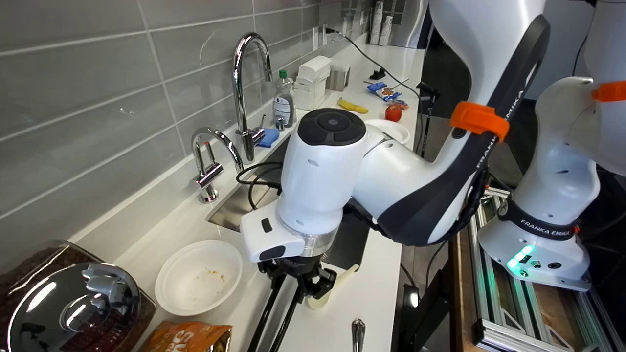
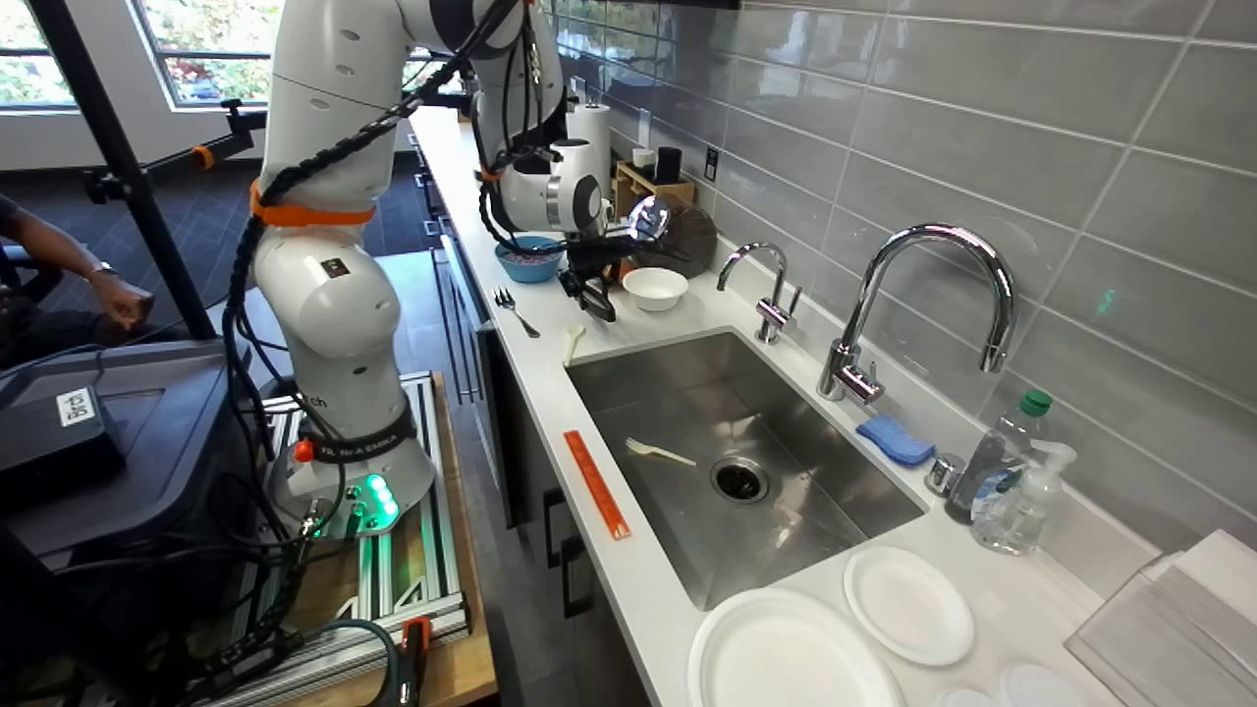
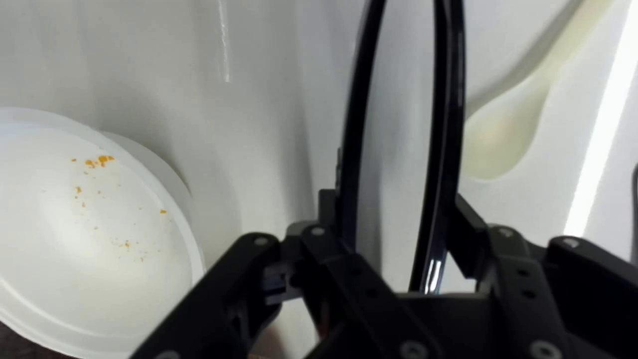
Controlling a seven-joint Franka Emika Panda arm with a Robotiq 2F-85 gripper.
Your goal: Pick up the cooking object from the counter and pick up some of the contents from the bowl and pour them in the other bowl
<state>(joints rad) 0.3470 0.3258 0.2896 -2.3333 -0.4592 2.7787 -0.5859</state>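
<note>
The cooking object (image 3: pixel 445 99) is a long, black, tongs-like utensil with two thin arms standing apart. My gripper (image 3: pixel 398 222) is closing on it, one finger against the outside of each arm. In an exterior view its arms (image 1: pixel 266 313) run down out of the frame below my gripper (image 1: pixel 292 286), so its ends are hidden. The other bowl, white and shallow (image 1: pixel 190 281), stands on the counter beside the gripper, with a few orange crumbs inside; it also shows in the wrist view (image 3: pixel 60 279). A blue bowl (image 2: pixel 530 273) with pinkish contents stands on the gripper's other side.
A cream spoon (image 3: pixel 498 134) lies by the gripper near the sink edge (image 2: pixel 678 339). A fork (image 2: pixel 516 312) lies near the counter's front edge. An orange snack bag (image 1: pixel 190 337) and a jar with a shiny lid (image 1: pixel 73 313) stand by the white bowl. A tap (image 2: pixel 771 295) rises behind.
</note>
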